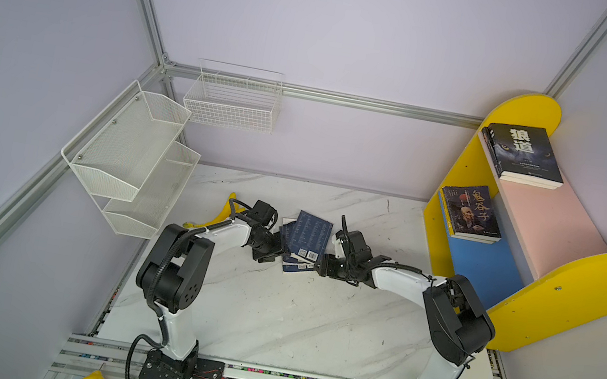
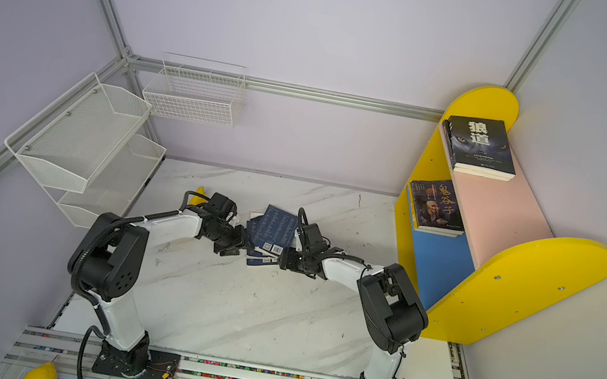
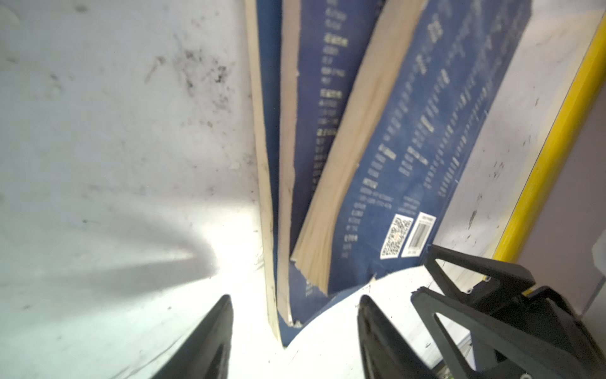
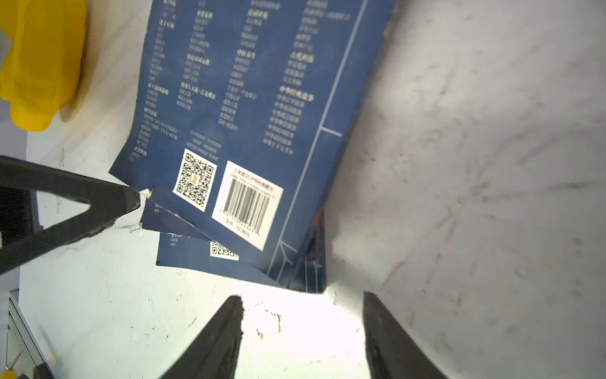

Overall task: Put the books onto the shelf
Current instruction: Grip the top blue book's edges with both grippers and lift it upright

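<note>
Marble table (image 1: 270,319) nearest you carries the navy books (image 1: 303,241): your left claw (image 3: 294,297) stands wide astride their corner, your right claw (image 4: 301,295) wide just short of them. Farther back, dark books (image 1: 471,211) lie on both shelf (image 1: 591,292) boards.

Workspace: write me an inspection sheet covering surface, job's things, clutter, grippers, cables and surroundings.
Surface: marble-look table, scuffed and smudged.
Job's things: navy books in a loose pile mid-table, between the grippers. On the shelf, a black book lies on the pink board and a dark book on the blue board.
Clutter: banana at the table's left rear.
Grippers: left gripper open, a book corner between its jaws; right gripper open, just short of the pile.
Cables: black hose running up the left arm; thin wires at the bases.
Surroundings: mesh rack and wire basket on the walls; metal frame.
</note>
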Robot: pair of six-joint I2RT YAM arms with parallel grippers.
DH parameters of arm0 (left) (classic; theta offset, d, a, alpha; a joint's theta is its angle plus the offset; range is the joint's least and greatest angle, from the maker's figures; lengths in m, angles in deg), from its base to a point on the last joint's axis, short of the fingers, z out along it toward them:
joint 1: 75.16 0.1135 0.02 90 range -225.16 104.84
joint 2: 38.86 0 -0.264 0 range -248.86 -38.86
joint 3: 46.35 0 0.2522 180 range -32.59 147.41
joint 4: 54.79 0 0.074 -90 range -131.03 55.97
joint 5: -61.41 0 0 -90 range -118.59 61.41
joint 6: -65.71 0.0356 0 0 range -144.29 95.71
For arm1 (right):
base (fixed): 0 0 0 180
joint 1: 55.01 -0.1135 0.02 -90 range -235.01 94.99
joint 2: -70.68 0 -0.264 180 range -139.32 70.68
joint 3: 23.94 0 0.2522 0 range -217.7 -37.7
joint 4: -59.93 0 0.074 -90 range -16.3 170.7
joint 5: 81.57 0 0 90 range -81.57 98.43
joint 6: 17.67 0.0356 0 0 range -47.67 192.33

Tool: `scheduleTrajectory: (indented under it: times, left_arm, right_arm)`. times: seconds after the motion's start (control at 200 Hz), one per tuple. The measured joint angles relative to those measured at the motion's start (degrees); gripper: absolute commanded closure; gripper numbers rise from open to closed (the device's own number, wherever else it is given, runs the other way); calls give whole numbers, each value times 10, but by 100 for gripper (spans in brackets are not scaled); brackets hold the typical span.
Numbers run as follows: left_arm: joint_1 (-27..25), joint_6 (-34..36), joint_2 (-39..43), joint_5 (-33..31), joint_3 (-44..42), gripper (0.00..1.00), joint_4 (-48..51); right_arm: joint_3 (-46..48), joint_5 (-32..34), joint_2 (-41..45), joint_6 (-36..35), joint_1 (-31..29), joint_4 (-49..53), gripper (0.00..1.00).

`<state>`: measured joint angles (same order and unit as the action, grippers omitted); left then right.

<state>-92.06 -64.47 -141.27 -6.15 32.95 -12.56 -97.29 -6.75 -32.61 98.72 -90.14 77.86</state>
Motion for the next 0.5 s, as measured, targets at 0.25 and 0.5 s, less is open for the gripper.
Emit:
scheduleTrajectory:
  times: [0.25, 0.5]
  left_arm:
    - [3, 24, 21, -14, 4, 28, 4]
    - [0, 48, -9, -17, 67, 27, -25]
  right_arm:
    - [-49, 21, -9, -2, 12, -11, 29]
    - [-110, -10, -102, 2, 31, -56, 29]
